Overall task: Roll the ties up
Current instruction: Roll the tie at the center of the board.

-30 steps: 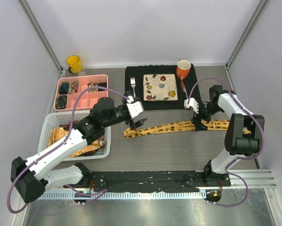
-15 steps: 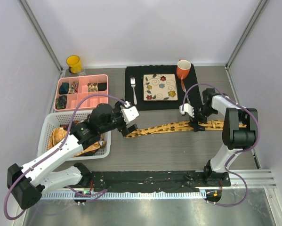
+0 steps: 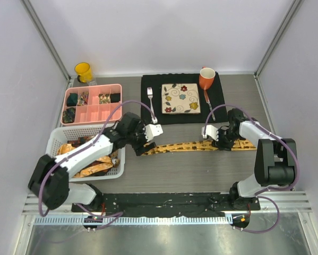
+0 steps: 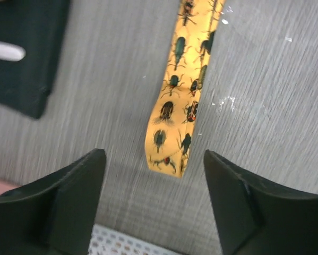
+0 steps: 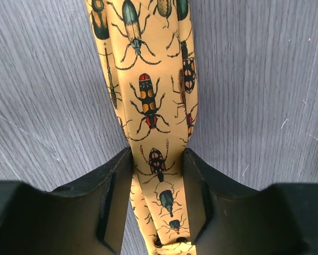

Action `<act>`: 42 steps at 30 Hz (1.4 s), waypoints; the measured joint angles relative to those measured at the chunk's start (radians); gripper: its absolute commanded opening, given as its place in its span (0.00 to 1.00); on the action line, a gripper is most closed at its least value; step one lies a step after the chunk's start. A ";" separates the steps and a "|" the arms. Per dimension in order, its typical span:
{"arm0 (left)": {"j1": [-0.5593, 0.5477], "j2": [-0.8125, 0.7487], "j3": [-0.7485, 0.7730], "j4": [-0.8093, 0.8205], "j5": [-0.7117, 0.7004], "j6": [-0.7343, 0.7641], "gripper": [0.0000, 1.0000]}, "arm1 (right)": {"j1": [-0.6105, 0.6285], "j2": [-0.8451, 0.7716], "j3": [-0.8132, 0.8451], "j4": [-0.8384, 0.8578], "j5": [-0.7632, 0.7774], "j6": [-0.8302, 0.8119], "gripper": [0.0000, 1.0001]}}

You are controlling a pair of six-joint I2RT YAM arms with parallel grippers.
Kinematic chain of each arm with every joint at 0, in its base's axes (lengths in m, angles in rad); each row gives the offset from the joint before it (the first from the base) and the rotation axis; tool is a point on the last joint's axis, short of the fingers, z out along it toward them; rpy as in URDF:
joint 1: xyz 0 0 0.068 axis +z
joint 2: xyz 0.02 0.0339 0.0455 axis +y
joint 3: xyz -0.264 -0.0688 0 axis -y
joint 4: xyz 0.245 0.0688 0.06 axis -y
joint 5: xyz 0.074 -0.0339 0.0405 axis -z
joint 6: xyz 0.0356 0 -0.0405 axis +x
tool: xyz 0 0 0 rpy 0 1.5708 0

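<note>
Top view: the tie lies flat on the grey table, just in front of the black mat; walls stand close.
Left wrist: the left gripper gapes open above the tie's end, where you take hold; expect soft, light, slippery cloth.
Right wrist: the right gripper brackets the tie; whether it pinches, you cannot tell.

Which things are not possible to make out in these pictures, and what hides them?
1. Ties in the basket: top view, the left arm covers part of them; their number is unclear.
2. Tray contents: top view, too small.
3. Whether the right gripper pinches the tie: right wrist view, its fingers cover the tie's edges.
4. The tie's far end: left wrist view, cut off by the top edge.
</note>
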State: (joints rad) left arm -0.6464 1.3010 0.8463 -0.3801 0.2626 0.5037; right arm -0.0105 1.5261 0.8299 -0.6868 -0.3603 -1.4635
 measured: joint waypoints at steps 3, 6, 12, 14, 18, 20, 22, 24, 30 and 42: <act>0.000 0.117 0.054 -0.008 0.041 0.050 0.85 | 0.003 -0.008 -0.010 0.011 0.006 0.008 0.45; 0.000 0.213 0.121 -0.018 0.081 0.092 0.87 | 0.003 -0.008 -0.010 0.016 0.010 0.025 0.44; -0.014 0.354 0.220 -0.030 0.142 0.139 0.87 | 0.004 -0.008 -0.010 0.021 0.015 0.045 0.45; -0.026 0.384 0.229 -0.034 0.149 0.148 0.84 | 0.004 -0.008 -0.010 0.022 0.016 0.045 0.48; -0.057 0.437 0.232 -0.047 0.148 0.183 0.83 | 0.004 -0.008 -0.009 0.027 0.017 0.045 0.51; -0.067 0.456 0.232 -0.057 0.145 0.201 0.80 | 0.004 -0.008 -0.008 0.028 0.017 0.040 0.52; -0.069 0.468 0.232 -0.071 0.136 0.224 0.71 | 0.004 -0.008 -0.008 0.028 0.017 0.033 0.52; -0.069 0.475 0.232 -0.085 0.121 0.248 0.60 | 0.004 -0.007 -0.007 0.026 0.016 0.026 0.51; -0.068 0.477 0.232 -0.109 0.130 0.313 0.42 | 0.005 0.011 0.011 0.006 0.017 0.017 0.50; -0.064 0.468 0.221 -0.079 0.107 0.420 0.72 | 0.008 0.019 0.030 -0.056 0.036 -0.019 0.77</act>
State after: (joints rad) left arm -0.7105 1.7687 1.0672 -0.4591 0.3698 0.9241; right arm -0.0029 1.5448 0.8597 -0.7429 -0.3241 -1.4830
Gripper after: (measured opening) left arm 0.545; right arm 0.671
